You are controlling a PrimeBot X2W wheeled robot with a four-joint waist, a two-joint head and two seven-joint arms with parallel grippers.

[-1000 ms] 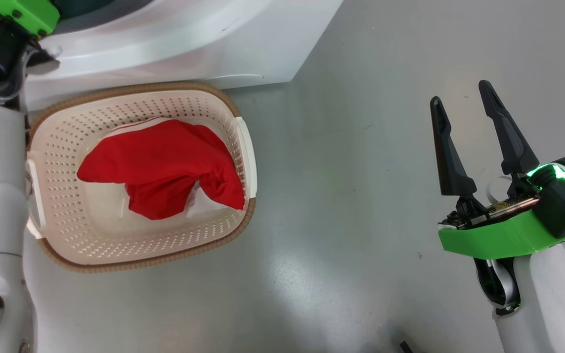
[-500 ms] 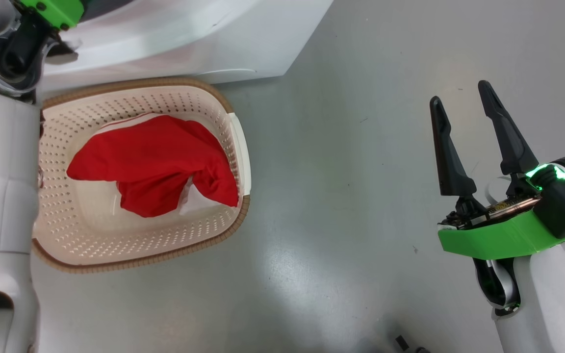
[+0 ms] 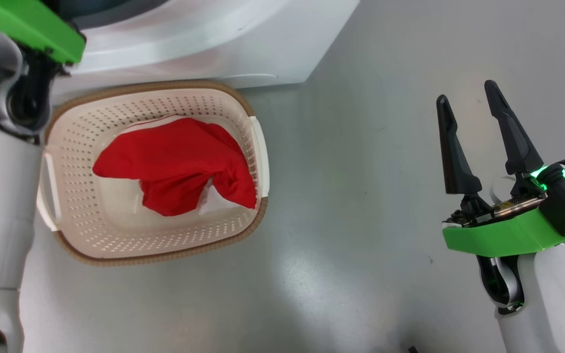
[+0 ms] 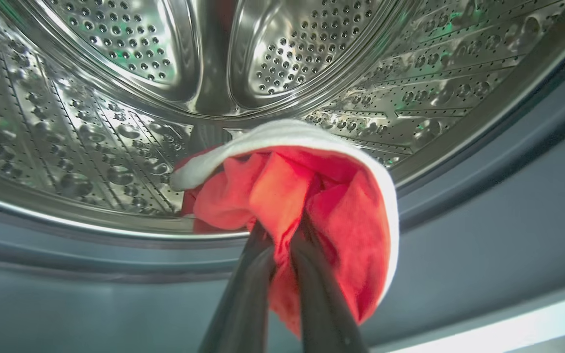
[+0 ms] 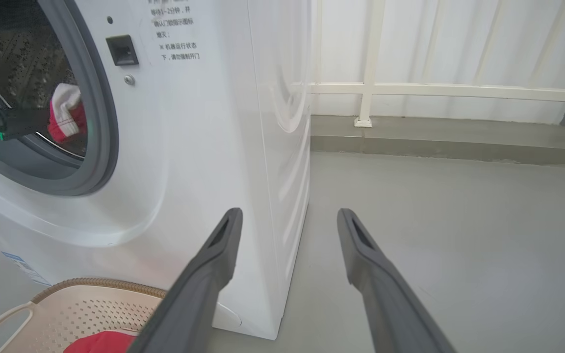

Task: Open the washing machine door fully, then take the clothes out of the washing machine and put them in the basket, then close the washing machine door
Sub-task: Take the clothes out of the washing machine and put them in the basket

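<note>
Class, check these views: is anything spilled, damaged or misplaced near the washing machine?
Nothing stands out. A red garment lies in the basket; the left tool grips a red-and-white cloth at the drum mouth.

Bright even light — glare on floor (image 3: 292,264), wrist cams warped.

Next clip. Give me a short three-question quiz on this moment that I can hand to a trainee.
1. True or false: the right gripper is holding clothing.
2. Inside the drum, the left gripper is shut on: A) red-and-white cloth, B) a basket handle, C) the door rim.
3. Fill in: a red garment lies in the ____.
Key: 1 false, its jaws stand open and empty; 2 A; 3 basket.
</note>
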